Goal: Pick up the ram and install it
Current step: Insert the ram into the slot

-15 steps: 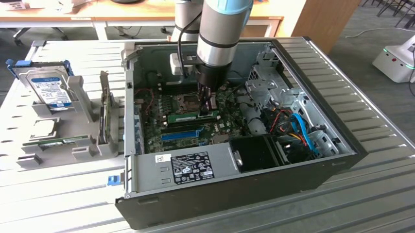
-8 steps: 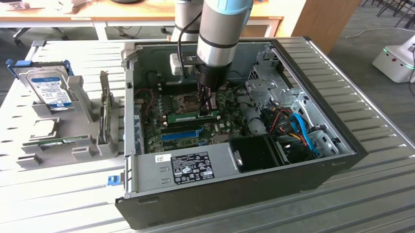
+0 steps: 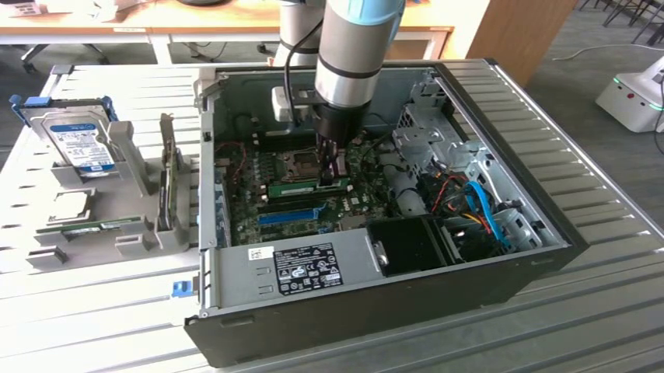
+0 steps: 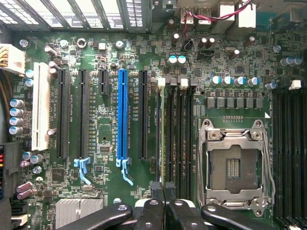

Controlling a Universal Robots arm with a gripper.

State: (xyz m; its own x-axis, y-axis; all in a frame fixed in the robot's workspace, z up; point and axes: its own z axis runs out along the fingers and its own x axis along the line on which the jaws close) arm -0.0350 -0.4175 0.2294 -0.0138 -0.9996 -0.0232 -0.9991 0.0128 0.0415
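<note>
A ram stick (image 3: 301, 187), green and thin, stands on edge in a black memory slot of the motherboard inside the open computer case (image 3: 539, 256). In the wrist view its top edge (image 4: 162, 139) runs along the memory slot nearest the expansion slots. My gripper (image 3: 332, 177) reaches down into the case, over the end of that stick. Its fingers (image 4: 156, 196) are pressed together, shut, with the gripper (image 4: 163, 189) right at the stick's near end. I cannot tell whether they pinch it or only rest on it. A second, similar ram (image 3: 101, 226) lies in the grey holder outside the case.
The blue expansion slot (image 4: 122, 115) and black slots lie beside the memory slots. A hard drive (image 3: 81, 144) stands in the grey holder (image 3: 135, 241) at the exterior view's left. Cables and a drive cage crowd the case at the exterior view's right. A white machine (image 3: 633, 93) stands beyond the table.
</note>
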